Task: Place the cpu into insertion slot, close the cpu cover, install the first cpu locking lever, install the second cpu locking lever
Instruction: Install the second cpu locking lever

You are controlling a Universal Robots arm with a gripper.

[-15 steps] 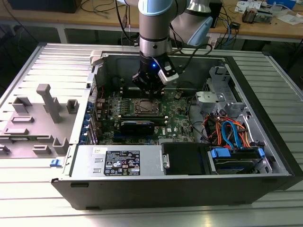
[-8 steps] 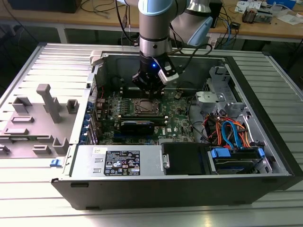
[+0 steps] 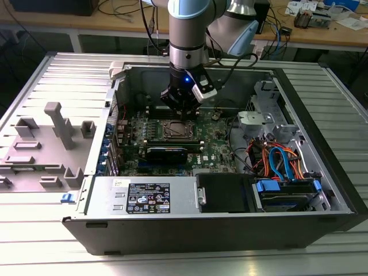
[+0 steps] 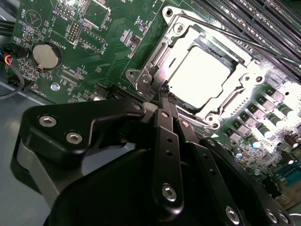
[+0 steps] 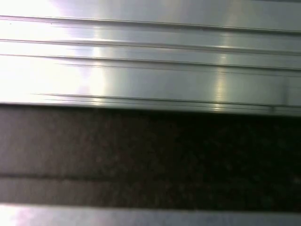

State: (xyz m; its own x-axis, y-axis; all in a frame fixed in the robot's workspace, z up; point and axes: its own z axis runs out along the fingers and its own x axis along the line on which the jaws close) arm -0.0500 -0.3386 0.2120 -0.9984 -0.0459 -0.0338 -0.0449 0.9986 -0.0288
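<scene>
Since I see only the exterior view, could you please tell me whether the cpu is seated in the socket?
Observer: Yes. In the second wrist view the cpu lies flat in the socket, with its pale metal top showing.
Operator: Thank you. Is the cpu cover down?
Observer: The cpu cover lies closed, framing the chip.
Operator: And the fingers?
Observer: The fingers are together, with their tips at one corner of the cover.
</scene>
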